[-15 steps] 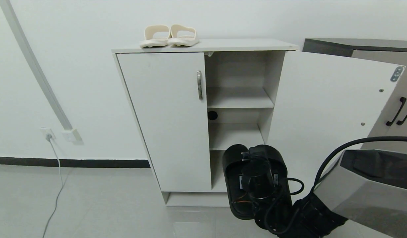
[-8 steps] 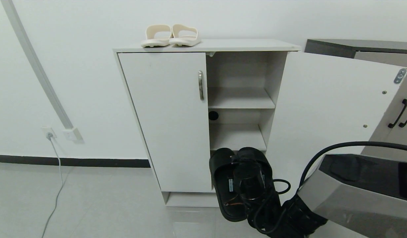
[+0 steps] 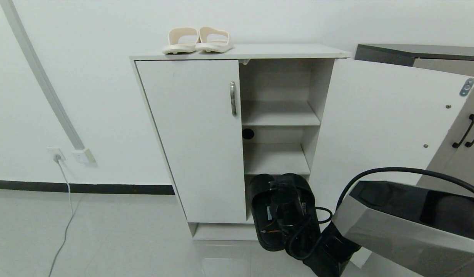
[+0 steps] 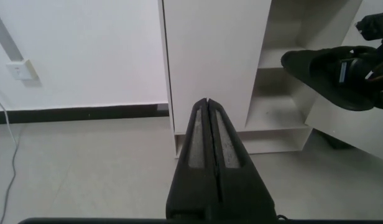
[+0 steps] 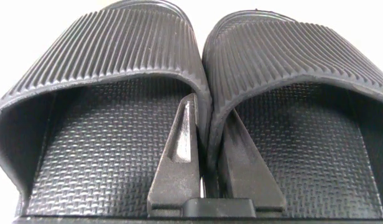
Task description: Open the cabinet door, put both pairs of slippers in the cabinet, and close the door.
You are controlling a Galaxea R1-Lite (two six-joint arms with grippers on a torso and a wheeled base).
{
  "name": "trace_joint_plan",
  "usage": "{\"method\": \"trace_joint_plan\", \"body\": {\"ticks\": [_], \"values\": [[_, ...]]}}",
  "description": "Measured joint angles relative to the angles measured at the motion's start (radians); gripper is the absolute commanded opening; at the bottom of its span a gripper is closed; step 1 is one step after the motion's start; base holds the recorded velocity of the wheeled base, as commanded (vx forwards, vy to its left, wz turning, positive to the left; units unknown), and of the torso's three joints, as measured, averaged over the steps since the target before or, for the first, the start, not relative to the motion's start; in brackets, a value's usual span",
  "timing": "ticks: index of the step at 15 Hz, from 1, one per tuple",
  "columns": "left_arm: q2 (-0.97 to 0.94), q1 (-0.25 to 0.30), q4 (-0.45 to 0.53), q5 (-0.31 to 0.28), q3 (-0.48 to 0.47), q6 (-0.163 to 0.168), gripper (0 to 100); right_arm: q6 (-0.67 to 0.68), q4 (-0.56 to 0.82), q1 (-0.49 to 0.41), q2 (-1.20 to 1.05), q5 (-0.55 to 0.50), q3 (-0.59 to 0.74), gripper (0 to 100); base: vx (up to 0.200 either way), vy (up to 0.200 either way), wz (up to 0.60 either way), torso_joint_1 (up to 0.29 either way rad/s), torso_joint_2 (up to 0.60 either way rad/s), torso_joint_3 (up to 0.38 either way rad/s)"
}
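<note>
Black slippers point(image 3: 259, 200) are pinched together in the right gripper point(image 5: 210, 112), which is clamped tight on them. One finger is inside each slipper, and the two inner walls are squeezed between the fingers. The pair hangs side by side at the front of the white cabinet point(image 3: 291, 50), low down, right at the mouth of its bottom space. The toes point into the cabinet and the heels stick out in front of it. I cannot tell if the toes touch the cabinet's bottom board. The cabinet's right door point(image 3: 375, 127) is swung wide open, so the pair sits just beside the inner face of that door. The cabinet's left door point(image 3: 191, 138) is closed flat, and its shiny metal handle point(image 3: 232, 99) runs up and down near the cabinet's middle. Inside the open half there are two bare white shelves point(image 3: 279, 115) above the black pair, with a small round hole point(image 3: 247, 134) in the cabinet's back wall between them. Cream slippers point(image 3: 197, 40) rest side by side on top of the cabinet, over the closed door. The left gripper point(image 4: 207, 106) is out in front of the cabinet, facing the closed door. Its two fingers are pressed flat against each other with nothing between them. A wall socket point(image 3: 55, 154) sits well to the left of the cabinet, with a grey cord point(image 3: 65, 227) hanging down to the floor. A grey cupboard point(image 3: 444, 61) with black handles stands behind the cabinet's open door.
</note>
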Motion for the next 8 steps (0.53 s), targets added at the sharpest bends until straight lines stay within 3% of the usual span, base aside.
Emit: {"method": "trace_joint_plan", "body": {"ticks": [8], "values": [[0.000, 0.000, 0.001, 0.000, 0.000, 0.001, 0, 0.003, 0.001, -0.003, 0.017, -0.001, -0.001, 0, 0.000, 0.000, 0.00, 0.001, 0.00, -0.185]]}}
